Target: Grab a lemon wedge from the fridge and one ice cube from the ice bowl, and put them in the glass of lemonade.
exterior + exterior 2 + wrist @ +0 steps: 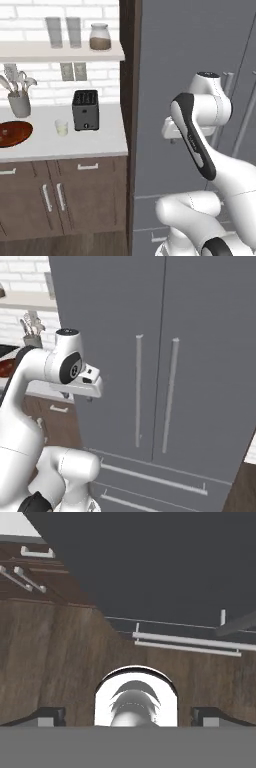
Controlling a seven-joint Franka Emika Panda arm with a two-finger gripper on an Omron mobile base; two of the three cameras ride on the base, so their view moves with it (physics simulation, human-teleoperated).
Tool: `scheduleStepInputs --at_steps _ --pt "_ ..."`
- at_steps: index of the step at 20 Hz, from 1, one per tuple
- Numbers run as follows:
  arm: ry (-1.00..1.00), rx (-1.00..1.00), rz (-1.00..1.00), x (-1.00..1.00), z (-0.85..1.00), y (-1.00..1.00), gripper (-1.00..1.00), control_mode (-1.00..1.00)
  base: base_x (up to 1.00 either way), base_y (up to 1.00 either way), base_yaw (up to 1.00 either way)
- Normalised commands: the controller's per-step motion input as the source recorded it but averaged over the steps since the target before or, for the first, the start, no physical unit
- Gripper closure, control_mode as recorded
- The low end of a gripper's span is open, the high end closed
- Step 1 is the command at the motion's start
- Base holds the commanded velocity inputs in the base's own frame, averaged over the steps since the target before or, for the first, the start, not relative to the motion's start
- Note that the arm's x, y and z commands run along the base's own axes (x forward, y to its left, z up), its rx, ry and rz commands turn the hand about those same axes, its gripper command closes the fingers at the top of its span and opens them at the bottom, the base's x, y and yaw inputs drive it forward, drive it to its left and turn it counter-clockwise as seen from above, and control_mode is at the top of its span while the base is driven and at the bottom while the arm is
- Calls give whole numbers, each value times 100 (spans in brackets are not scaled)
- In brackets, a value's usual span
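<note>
- The gripper hangs released, jaws spread wide, grasping nothing, pointing down at the wooden floor.
- The fridge stands shut, just ahead of the arm.
- The glass of lemonade sits on the counter, between the ice bowl and the toaster.

Two tall glasses, one toaster
</note>
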Motion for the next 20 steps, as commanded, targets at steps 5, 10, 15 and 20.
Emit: scheduleStepInputs --at_steps 5,10,15,20 --pt "0 0 0 0 0 0 -100 100 7 71 37" --pt "0 0 0 0 0 0 -100 100 22 44 43" --pt "0 0 0 0 0 0 -100 100 58 15 31" --pt "0 0 0 0 0 0 -100 100 69 28 19"
